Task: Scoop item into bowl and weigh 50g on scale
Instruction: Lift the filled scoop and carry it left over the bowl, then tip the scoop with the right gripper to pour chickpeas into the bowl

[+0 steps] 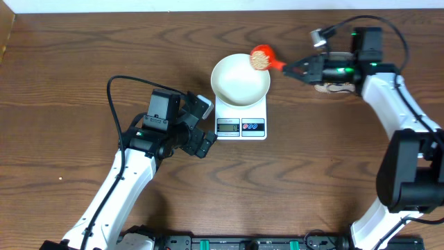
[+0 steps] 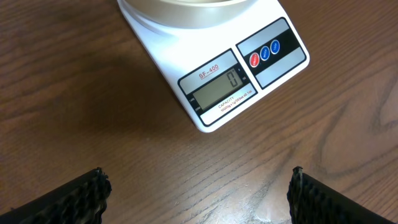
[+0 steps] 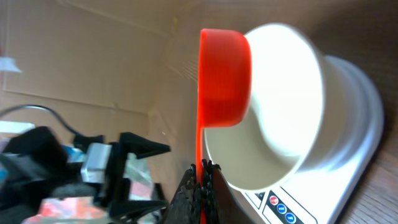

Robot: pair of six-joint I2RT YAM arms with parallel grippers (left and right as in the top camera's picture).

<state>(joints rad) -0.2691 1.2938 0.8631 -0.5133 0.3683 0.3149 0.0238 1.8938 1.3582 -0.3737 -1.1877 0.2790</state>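
Observation:
The white bowl [image 1: 239,80] stands on the white scale [image 1: 241,118]; the bowl looks empty. The scale's display [image 2: 219,88] reads 0 in the left wrist view, with the bowl's base [image 2: 186,7] at the top edge. My right gripper [image 1: 300,69] is shut on the handle of a red scoop [image 1: 262,57] filled with tan beans [image 1: 261,61], held at the bowl's far right rim. In the right wrist view the scoop [image 3: 225,78] sits level beside the bowl [image 3: 280,112], its handle between my fingers [image 3: 202,171]. My left gripper [image 1: 202,125] is open and empty, just left of the scale.
A partly hidden object [image 1: 331,86] lies on the table under my right arm. The left arm's black cable [image 1: 121,90] loops over the table to the left. Brown cardboard [image 3: 81,56] fills the background of the right wrist view.

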